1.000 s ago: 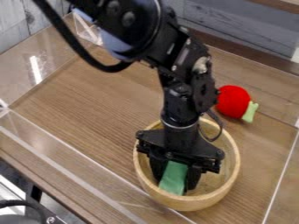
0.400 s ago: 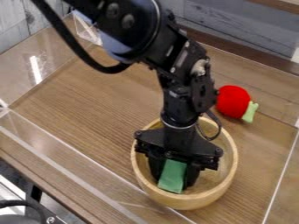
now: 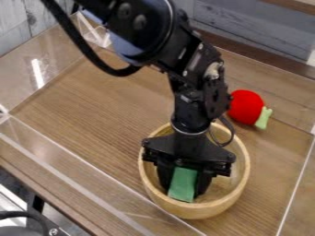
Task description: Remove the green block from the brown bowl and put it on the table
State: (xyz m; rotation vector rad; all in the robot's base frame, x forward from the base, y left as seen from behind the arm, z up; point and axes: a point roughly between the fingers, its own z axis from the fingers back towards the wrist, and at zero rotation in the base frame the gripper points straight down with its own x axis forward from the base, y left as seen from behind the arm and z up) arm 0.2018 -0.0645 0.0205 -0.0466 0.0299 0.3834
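Note:
A round brown bowl sits on the wooden table near the front right. Inside it stands a green block, tilted a little. My black gripper points straight down into the bowl, and its two fingers are shut on the green block from either side. The block's upper end is hidden between the fingers, and its lower end rests low in the bowl.
A red toy with a green tip lies on the table behind the bowl, to the right. A clear plastic wall runs along the front left edge. The wooden tabletop stretches out to the left of the bowl.
The wrist has rolled slightly about its vertical line. The gripper stays in the bowl, shut on the green block, which has not risen.

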